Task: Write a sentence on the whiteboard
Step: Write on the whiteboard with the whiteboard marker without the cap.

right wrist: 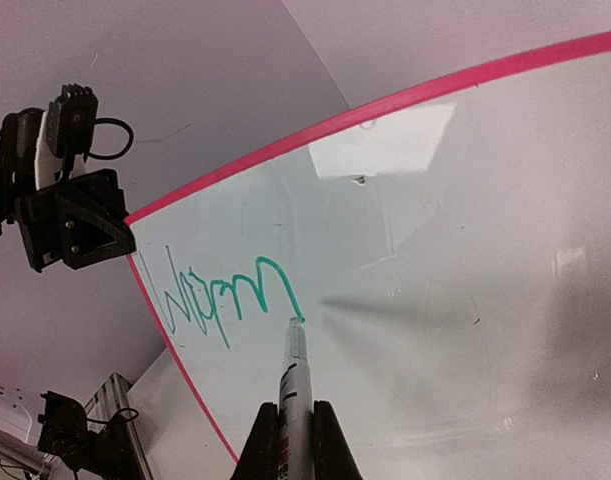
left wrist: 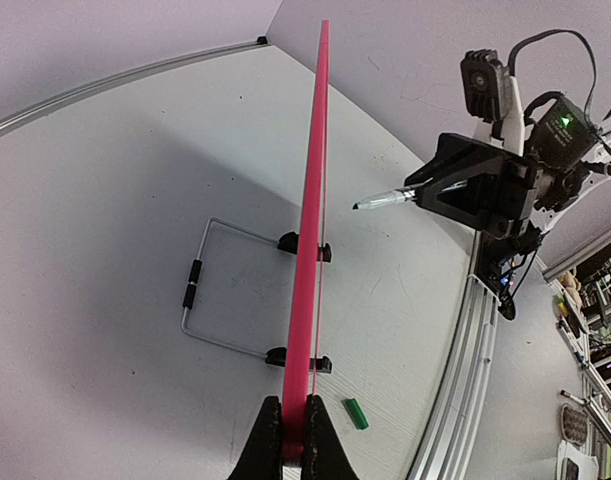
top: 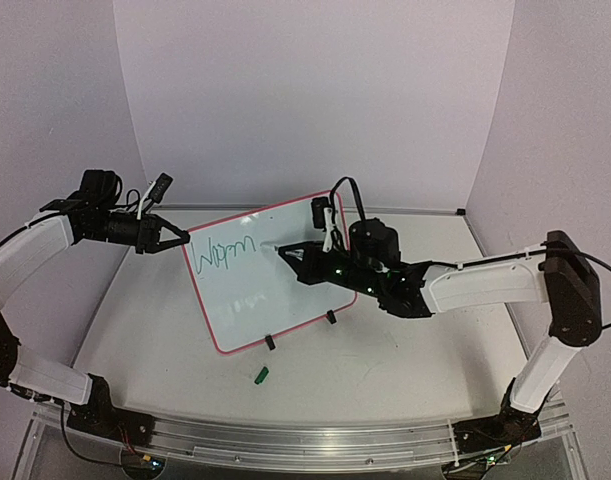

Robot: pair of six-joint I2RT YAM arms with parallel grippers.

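Nearest you, by the front of the desk (top: 405,350), 1 small green cap (top: 262,375) lies alone on the bare surface, just short of the board's feet.

Behind it the whiteboard (top: 255,300) stands on its long edge on 2 black clip feet (top: 270,342), turned at an angle to the desk's front edge, writing face toward the arms. From the left wrist view you see it edge-on as a thin pink line, with a wire stand (left wrist: 190,300) lying on the desk behind it.

Left hand (top: 181,238): clenched on the whiteboard's pink frame at the upper left edge. In the left wrist view both fingers (left wrist: 270,445) pinch that frame from either side.

Right hand (top: 285,252): clenched around a marker (right wrist: 293,370), which runs forward between its fingers toward the board face. The tip sits at the end of the last green stroke. You cannot tell from these views whether it touches the surface or stands just off it.

The sentence (right wrist: 225,295): 1 line of green script so far, near the board's upper left corner, reading roughly "Warm". The rest of the white face is blank and glossy, with a bright reflection above the writing.

Farthest back, plain pale walls close in the desk.
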